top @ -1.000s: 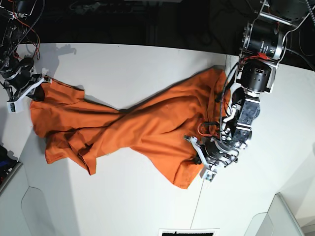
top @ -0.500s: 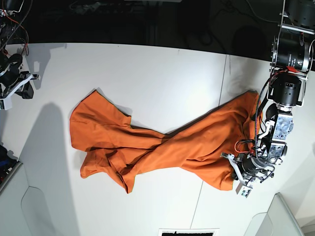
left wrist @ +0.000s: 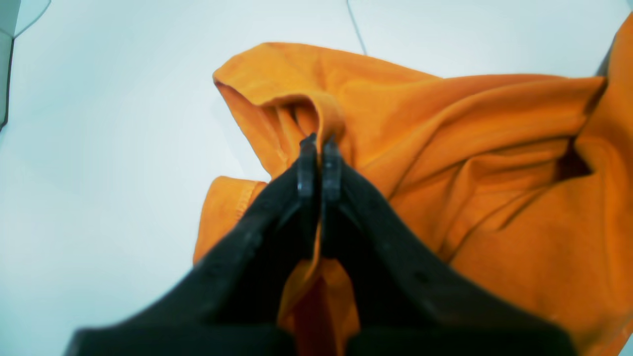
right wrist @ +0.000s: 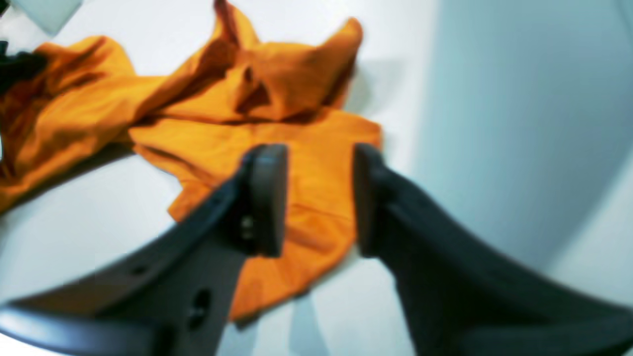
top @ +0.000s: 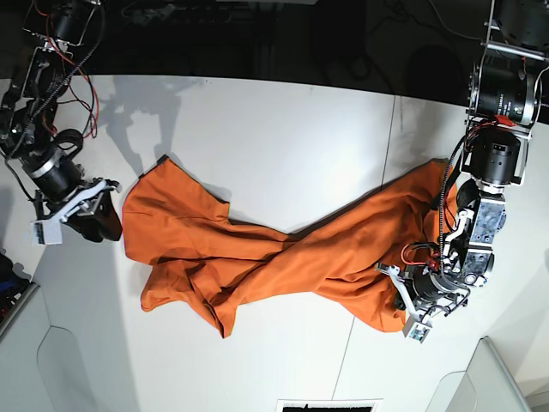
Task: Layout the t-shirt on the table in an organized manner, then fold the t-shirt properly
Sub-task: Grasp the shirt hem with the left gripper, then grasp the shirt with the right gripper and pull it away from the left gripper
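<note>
Across the middle of the large flat matte white bench (top: 283, 129), the plain orange short-sleeved cloth t-shirt (top: 274, 249) lies twisted, long axis running side to side in the base view, with a narrow waist of bunched cloth near the centre.

- Left end effector (left wrist: 319, 148): fingers pressed together on a ridge of orange cloth at one end of the shirt; fabric shows between them and below. Base view puts this end effector (top: 420, 305) at the shirt's end on that view's right, beside the thin dark seam line (top: 390, 146).
- Right end effector (right wrist: 319, 198): fingers apart, nothing between them; wrist view is blurred. Orange cloth lies below and ahead of the gap. In the base view this end effector (top: 90, 219) sits just beside the shirt's other end, on that view's left; whether it touches the cloth I cannot tell.
- Relation that matters: the free end lies just inboard of the right end effector, toward bench centre, far from the left arm. Right arm is clearly nearer.
- Judgement: layout step, early. Regrasping that free end and pulling outward along the long axis should undo the twist. Risk: pinching a mid-fold rather than an edge.
</note>
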